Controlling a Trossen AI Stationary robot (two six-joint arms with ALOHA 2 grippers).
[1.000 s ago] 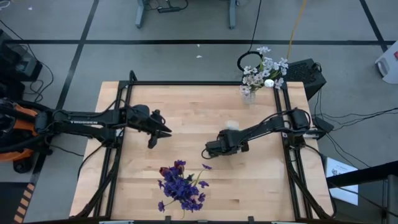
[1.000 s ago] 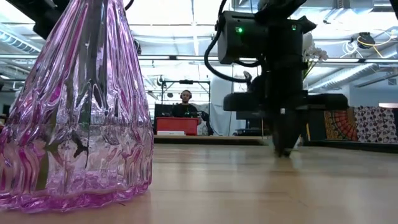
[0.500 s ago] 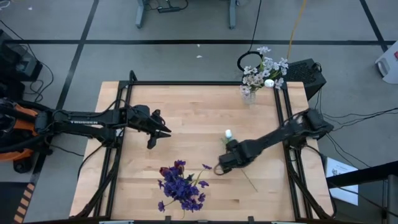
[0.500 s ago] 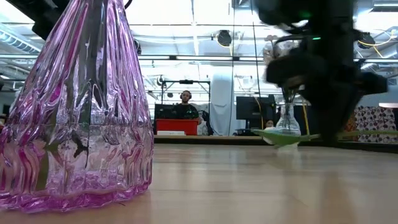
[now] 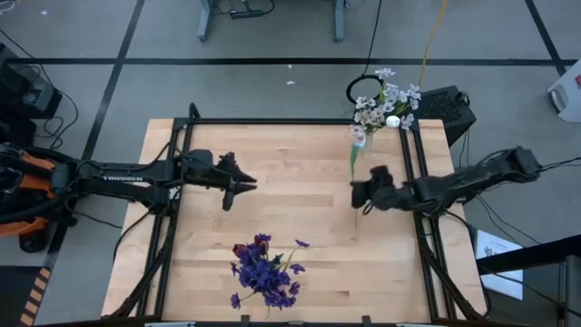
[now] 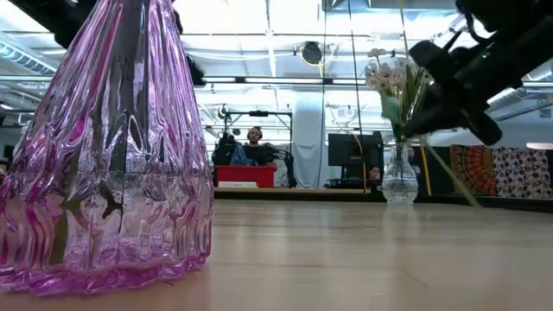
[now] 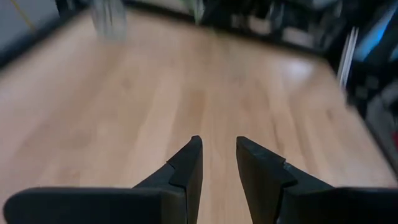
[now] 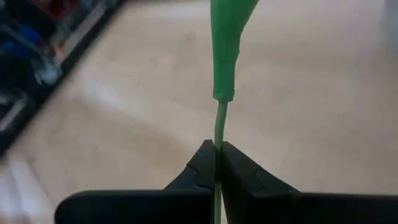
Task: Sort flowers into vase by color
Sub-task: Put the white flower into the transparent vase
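My right gripper is shut on a green-stemmed flower held above the table's right part. The flower's head points toward the far edge, close to the clear vase that holds white blossoms at the far right corner. In the low view the flower slants in front of that vase. A purple glass vase with purple flowers stands near the front edge. My left gripper is open and empty over the table's left middle. My right gripper pinches the flower's thin bare stem between its two fingers, just below the thicker green leaf sheath. The fingers come slanting down from the table's right side and lie across the stem. The flower is lifted clear and tilted, its lower stem end hanging down.
A black frame rail runs along the table's right side by the clear vase. Bare wood lies between the two vases. A person sits in the room beyond the far edge.
My right gripper first went toward the near edge over a flower on the table, then swung up and toward the far right corner with the flower. The flower is now lifted clear, its head near the clear vase. My left gripper has shifted slightly upward.
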